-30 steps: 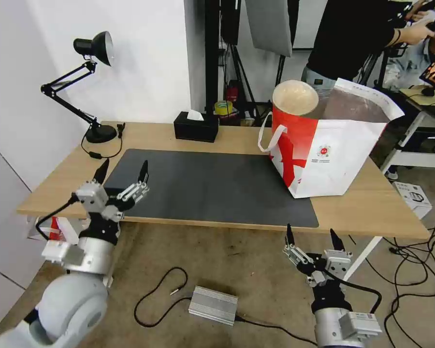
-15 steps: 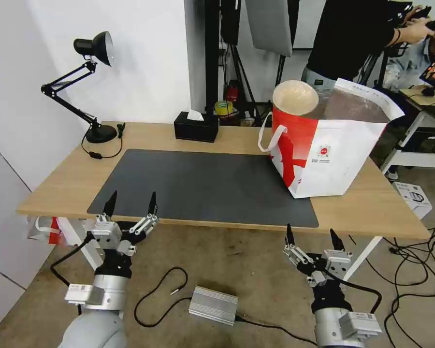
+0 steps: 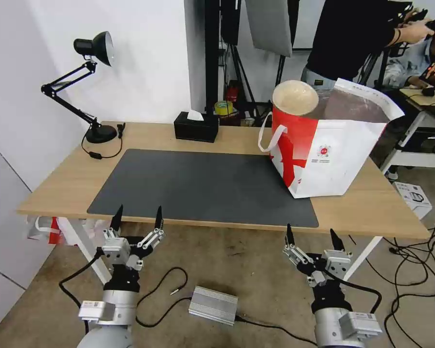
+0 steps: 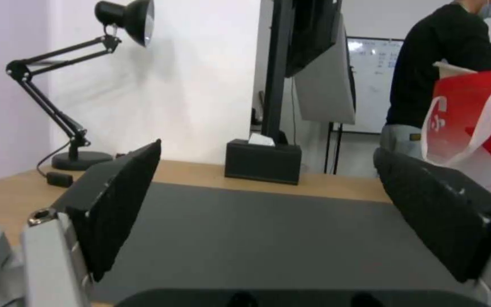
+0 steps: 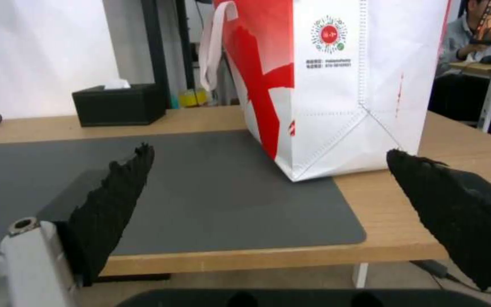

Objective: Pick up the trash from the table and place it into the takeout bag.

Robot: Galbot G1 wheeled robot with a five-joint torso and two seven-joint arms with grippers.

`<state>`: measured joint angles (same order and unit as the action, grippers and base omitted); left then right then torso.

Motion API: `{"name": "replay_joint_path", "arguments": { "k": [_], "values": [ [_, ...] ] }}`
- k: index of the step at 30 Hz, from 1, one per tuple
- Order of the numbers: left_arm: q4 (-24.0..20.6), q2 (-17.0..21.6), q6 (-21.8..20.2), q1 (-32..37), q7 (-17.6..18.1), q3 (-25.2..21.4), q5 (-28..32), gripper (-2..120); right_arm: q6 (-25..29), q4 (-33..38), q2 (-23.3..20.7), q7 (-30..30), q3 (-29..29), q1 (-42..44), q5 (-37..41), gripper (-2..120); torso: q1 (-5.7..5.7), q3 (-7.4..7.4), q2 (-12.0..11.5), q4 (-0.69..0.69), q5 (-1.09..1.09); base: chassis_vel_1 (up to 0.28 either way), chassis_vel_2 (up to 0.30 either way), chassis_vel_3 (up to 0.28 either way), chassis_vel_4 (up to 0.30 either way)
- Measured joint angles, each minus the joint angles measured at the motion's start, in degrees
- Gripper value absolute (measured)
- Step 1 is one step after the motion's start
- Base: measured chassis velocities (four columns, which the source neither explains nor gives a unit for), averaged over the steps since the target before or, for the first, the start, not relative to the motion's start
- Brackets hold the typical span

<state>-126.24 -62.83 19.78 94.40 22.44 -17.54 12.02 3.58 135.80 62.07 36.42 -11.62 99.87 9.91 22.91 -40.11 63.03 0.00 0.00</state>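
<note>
The takeout bag (image 3: 333,150), white with a red panel and loop handles, stands open on the right end of the table (image 3: 58,183), partly on the dark grey mat (image 3: 203,186). One piece of trash, a beige bowl (image 3: 295,96), sits tilted in the bag's mouth at its left corner. In the right wrist view the bag (image 5: 336,85) rises just beyond the mat's corner. My left gripper (image 3: 137,215) hangs open and holds nothing, in front of the table's front edge near the left leg. My right gripper (image 3: 310,234) is open too, holding nothing, in front of the front edge, nearer me than the bag.
A black desk lamp (image 3: 94,48) stands at the back left and a black tissue box (image 3: 195,126) at the back middle. On the floor lie a silver box (image 3: 212,304) with cables and a white carton (image 3: 413,195). People stand behind the bag.
My left arm has dropped from over the table's front left corner to in front of the front edge, moving back toward me and slightly right. The right arm and the bag have not moved.
</note>
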Motion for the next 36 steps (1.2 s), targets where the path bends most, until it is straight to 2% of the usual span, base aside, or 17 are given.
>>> {"name": "replay_joint_path", "arguments": {
  "k": [14,36],
  "values": [
    [2.6,-1.7,2.3,1.6,-0.3,0.8,-3.5,100,0.0,0.0,0.0,0.0,0.0,0.0,0.0,100,0.00,0.00,0.0,0.00,0.00,0.000,0.000,0.000,0.000],
    [3.4,-1.7,2.2,0.6,-0.2,0.7,-3.1,100,0.0,0.0,0.0,0.0,0.0,0.0,0.0,100,0.00,0.00,0.0,0.00,0.00,0.000,0.000,0.000,0.000]
  ]
}}
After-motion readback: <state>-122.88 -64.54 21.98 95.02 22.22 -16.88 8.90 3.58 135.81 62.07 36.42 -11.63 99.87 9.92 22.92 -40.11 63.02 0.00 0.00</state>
